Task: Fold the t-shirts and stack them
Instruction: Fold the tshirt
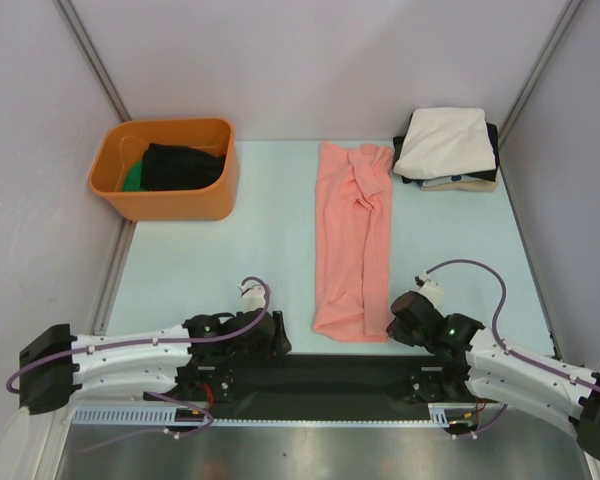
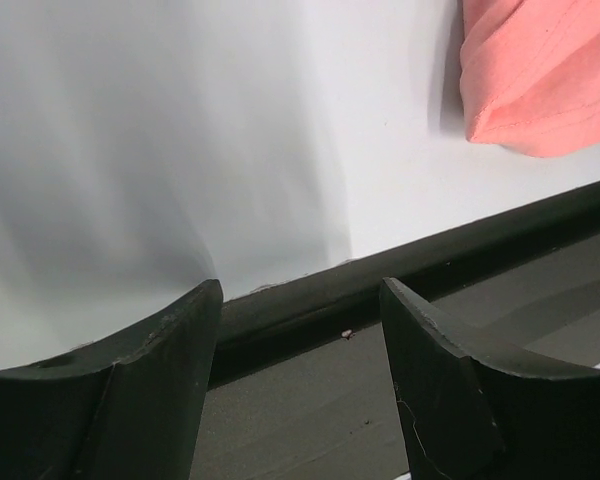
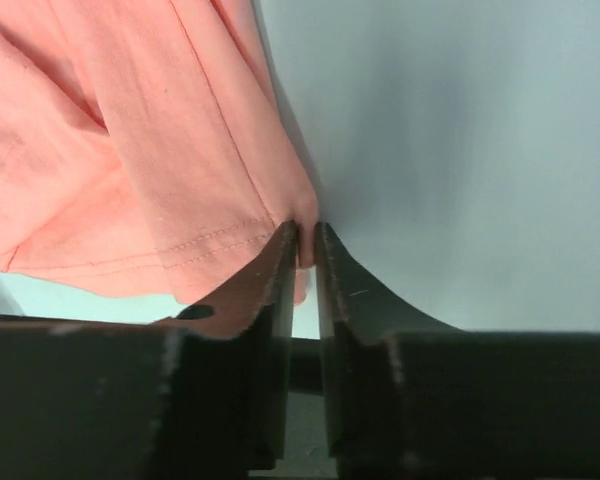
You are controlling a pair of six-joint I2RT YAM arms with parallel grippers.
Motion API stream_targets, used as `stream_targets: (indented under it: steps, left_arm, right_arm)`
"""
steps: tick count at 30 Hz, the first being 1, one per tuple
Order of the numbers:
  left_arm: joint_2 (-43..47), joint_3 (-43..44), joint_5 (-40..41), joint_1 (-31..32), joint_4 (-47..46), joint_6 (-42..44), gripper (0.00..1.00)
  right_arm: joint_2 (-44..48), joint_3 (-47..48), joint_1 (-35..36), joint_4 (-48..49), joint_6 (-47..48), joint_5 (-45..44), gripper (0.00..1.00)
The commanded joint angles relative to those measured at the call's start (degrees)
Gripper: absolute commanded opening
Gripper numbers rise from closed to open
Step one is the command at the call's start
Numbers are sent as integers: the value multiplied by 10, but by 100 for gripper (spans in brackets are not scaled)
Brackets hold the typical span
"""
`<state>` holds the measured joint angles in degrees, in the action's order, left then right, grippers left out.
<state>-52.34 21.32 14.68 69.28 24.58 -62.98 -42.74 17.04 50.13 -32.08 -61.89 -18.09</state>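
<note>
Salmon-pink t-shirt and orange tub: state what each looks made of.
The salmon-pink t-shirt: soft matte cloth, probably cotton knit; it wrinkles and shows a stitched hem. The orange tub: apparently rigid plastic; smooth, evenly coloured walls.

an orange plastic tub stands on the pale blue table, far ahead and to the left of the jaws of the left gripper. a black strip edges the table close beside those jaws.
</note>
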Motion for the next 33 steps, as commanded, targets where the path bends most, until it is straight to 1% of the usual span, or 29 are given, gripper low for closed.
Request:
stream_targets:
  steps: [1,2,6,9,10,12,13,14,15,16,17,18,19,20,21,23,26,27,28,30,31,33]
  left_arm:
    - [-2,-6,11,2,-15,-7,70]
    - [-2,-8,10,3,-16,-7,70]
    - [0,-15,10,2,-19,-9,70]
    - [4,-22,9,3,-25,-11,70]
    - [5,-22,9,2,-30,-13,70]
    - [1,-25,8,3,-37,-13,70]
    - [-1,-24,9,3,-43,-14,70]
    - [-3,-24,9,3,-47,-12,70]
    - [-11,-24,8,3,-54,-13,70]
    - [-14,-23,8,3,-58,-10,70]
    - [-18,-20,6,3,-62,-8,70]
    - [-27,-17,5,3,-68,-7,70]
    - [-30,-14,4,3,-72,-5,70]
    - [-35,-11,4,3,-75,-3,70]
    - [-39,-8,3,2,-81,-2,70]
    - [-49,-1,2,3,-88,3,70]
    - [-58,9,2,3,-95,8,70]
    - [-60,10,4,2,-101,8,70]
    - [-59,10,4,3,-105,8,71]
    - [-61,9,8,2,-121,9,72]
    - [-62,9,10,2,-127,9,74]
    - [-65,12,16,1,-145,8,75]
  right_arm:
    - [-5,-1,5,3,-7,-7,16]
    - [-7,6,5,1,-4,-10,11]
    - [-16,31,17,-12,-2,-25,0]
    - [-39,77,45,-39,0,-56,0]
    - [-51,107,53,-43,2,-64,0]
    - [-98,135,76,-47,5,-90,0]
    - [-116,152,101,-47,6,-98,0]
    - [-137,181,114,-46,7,-113,0]
    - [-185,198,139,-43,8,-119,0]
    - [-208,227,154,-41,9,-131,0]
    - [-253,243,167,-31,12,-135,1]
    - [-273,255,179,-26,16,-137,3]
    - [-294,281,203,-11,32,-139,6]
    - [-309,291,212,-5,41,-138,22]
    - [-333,301,224,-1,49,-140,42]
    - [-343,319,248,-10,54,-160,81]
    - [-319,307,256,-26,30,-180,88]
    - [-302,281,255,-27,21,-184,89]
    - [-259,264,255,-26,11,-188,89]
    - [-211,210,251,-34,-32,-193,89]
    - [-162,190,248,-46,-45,-194,88]
    - [-116,158,233,-68,-94,-192,83]
